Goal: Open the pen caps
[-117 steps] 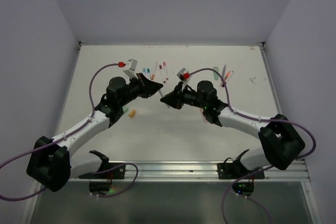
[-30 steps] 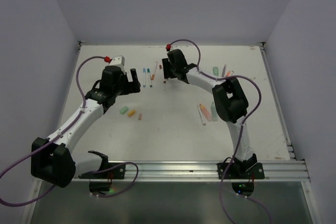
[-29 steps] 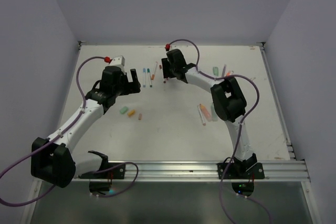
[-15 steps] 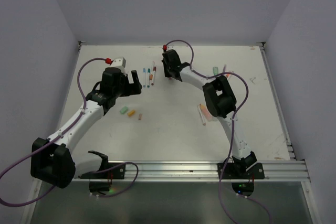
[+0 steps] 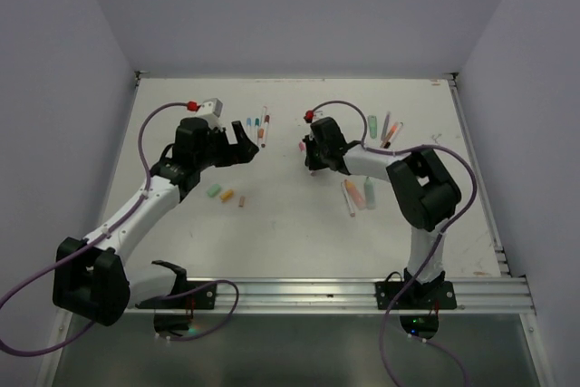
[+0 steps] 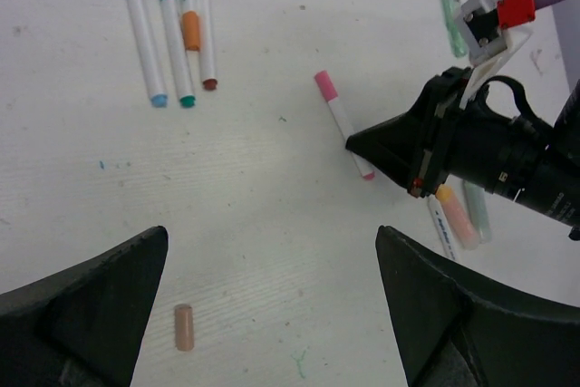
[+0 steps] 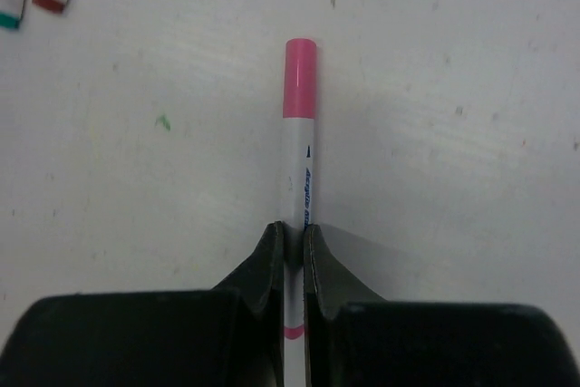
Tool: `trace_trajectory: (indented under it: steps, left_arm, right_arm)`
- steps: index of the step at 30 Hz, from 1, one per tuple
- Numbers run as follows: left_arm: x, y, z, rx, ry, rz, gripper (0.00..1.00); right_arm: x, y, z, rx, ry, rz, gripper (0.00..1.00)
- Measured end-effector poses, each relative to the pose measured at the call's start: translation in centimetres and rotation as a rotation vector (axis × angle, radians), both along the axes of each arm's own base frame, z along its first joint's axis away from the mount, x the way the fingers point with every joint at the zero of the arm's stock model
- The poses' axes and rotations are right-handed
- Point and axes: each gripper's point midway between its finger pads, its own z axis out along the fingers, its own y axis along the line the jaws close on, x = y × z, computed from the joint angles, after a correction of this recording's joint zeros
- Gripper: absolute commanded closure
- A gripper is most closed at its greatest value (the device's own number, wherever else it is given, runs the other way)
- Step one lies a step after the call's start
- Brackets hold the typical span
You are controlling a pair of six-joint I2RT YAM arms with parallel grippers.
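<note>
Blue lettering ran lengthwise along the white barrel of the pink-capped pen [image 7: 298, 169], just ahead of the right gripper [image 7: 292, 238], with a small dark triangle beside it; I couldn't read the words. Print on the pens [image 6: 175, 33] beyond the left gripper [image 6: 272, 242] was too small to read.

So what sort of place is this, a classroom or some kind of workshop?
Most likely a robot test bench in a lab, not a classroom: a white table boxed in by plain walls, a cabled left arm and right arm bolted to a metal rail, and marker pens scattered on it.
</note>
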Motion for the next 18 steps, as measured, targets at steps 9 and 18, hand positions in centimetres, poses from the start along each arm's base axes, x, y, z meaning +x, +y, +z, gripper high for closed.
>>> trace_trajectory:
  steps: [9,18]
  left_arm:
    - [0.2,-4.0,1.3,-0.218,-0.003,-0.110,0.01]
    - [-0.3,-7.5,3.3,-0.327,-0.037,-0.189,0.12]
  right_arm:
    - [-8.9,0.7,3.6,0.188,0.016,0.165,1.00]
    - [-12.3,4.5,11.4,0.457,-0.167,0.295,1.00]
